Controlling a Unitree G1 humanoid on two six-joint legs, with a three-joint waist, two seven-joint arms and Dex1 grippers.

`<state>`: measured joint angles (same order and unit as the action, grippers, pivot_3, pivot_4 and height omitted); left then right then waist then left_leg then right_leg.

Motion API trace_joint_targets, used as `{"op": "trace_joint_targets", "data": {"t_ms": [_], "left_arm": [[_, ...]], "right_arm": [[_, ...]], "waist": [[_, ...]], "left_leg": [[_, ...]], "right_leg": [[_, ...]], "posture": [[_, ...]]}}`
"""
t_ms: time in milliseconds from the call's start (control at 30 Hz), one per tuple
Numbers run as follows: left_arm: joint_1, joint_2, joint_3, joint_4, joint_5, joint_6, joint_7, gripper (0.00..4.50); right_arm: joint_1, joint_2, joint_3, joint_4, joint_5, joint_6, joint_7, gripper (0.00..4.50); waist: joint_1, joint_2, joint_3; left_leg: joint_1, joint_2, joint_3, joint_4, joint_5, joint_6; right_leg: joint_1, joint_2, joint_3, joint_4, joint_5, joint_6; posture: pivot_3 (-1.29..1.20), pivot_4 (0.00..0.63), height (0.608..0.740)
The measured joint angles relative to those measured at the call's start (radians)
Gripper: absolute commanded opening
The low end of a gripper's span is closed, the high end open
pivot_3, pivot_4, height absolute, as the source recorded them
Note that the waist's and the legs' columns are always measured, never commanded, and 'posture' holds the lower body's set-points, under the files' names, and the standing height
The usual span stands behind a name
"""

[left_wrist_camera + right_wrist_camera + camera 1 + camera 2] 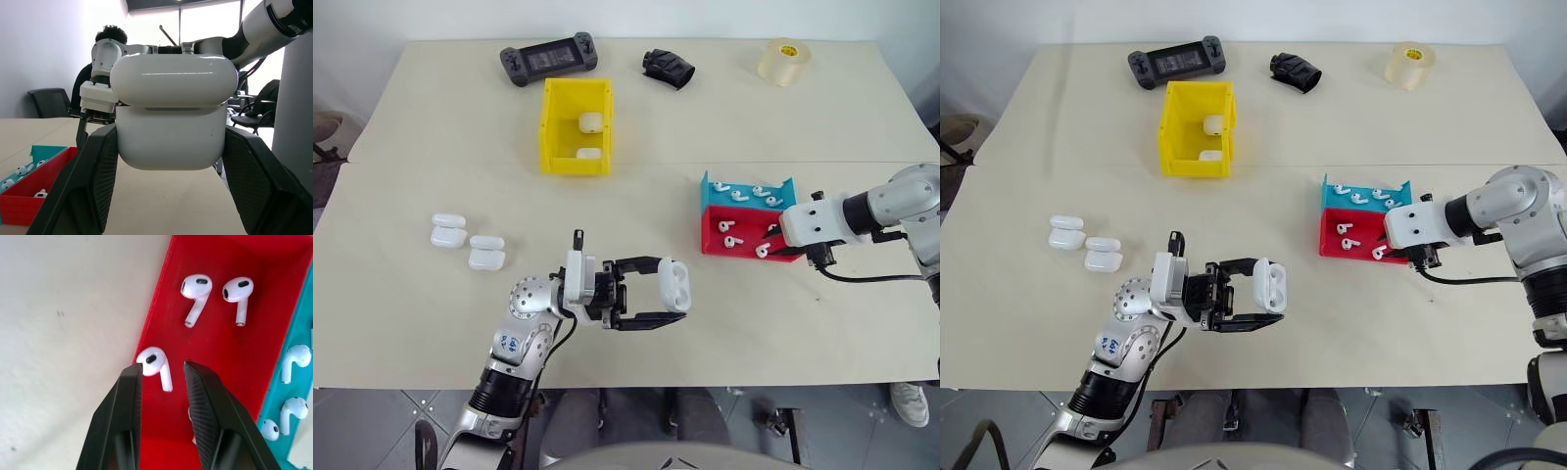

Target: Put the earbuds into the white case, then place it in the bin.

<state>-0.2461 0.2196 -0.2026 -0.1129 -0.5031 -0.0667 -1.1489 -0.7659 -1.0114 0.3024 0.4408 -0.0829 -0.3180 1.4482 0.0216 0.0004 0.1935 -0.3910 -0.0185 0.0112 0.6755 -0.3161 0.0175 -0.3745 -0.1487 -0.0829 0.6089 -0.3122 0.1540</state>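
Note:
My left gripper [658,291] is shut on a white case [675,286], held level above the table's front middle, its two sockets showing; the same case [171,132] sits between the black fingers. My right gripper [161,368] points down into the red tray [713,247], mostly shut, its fingers astride an earbud [155,363] that lies on the tray floor. Two more earbuds [195,289] lie further in. The yellow bin [548,125] stands at the back left of centre with two white cases [592,122] inside.
A teal tray [709,188] with several earbuds adjoins the red one. Two spare white cases [468,241] lie at the left. A game controller [549,59], a black object [668,69] and a tape roll [783,61] line the far edge.

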Motion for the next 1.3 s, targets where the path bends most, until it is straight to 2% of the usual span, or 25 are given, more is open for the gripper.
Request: {"op": "trace_joint_targets", "data": {"t_ms": [467,867,1000,1300], "left_arm": [[0.015,0.009,0.008,-0.031,0.0,0.0,0.019,2.93],[0.015,0.014,0.009,-0.031,0.0,0.0,0.027,2.93],[0.016,0.015,0.008,-0.031,0.0,0.0,0.033,2.93],[0.016,0.017,0.008,-0.031,0.0,0.0,0.034,2.93]], "right_arm": [[-0.065,0.081,0.026,0.142,-0.073,-0.143,0.022,1.36],[-0.101,0.088,0.043,0.199,-0.097,-0.184,0.032,1.36],[-0.105,0.099,0.043,0.199,-0.094,-0.183,0.036,0.6],[-0.108,0.1,0.042,0.199,-0.089,-0.18,0.031,0.6]], "waist": [[0.001,0.0,0.0],[-0.001,0.0,0.0],[-0.001,0.0,0.0],[-0.001,0.0,0.0]], "left_leg": [[0.0,0.0,0.0,0.0,0.0,0.0],[0.0,0.0,0.0,0.0,0.0,0.0],[0.0,0.0,0.0,0.0,0.0,0.0],[0.0,0.0,0.0,0.001,0.0,0.0]], "right_leg": [[0.0,0.0,0.0,0.0,0.0,0.0],[0.0,0.0,0.0,0.0,0.0,0.0],[0.0,0.0,0.0,0.0,0.0,0.0],[0.0,0.0,0.0,0.0,0.0,0.0]], "posture": [[0.0,0.15,0.74],[0.0,0.15,0.74],[0.0,0.15,0.74],[0.0,0.15,0.74]]}}
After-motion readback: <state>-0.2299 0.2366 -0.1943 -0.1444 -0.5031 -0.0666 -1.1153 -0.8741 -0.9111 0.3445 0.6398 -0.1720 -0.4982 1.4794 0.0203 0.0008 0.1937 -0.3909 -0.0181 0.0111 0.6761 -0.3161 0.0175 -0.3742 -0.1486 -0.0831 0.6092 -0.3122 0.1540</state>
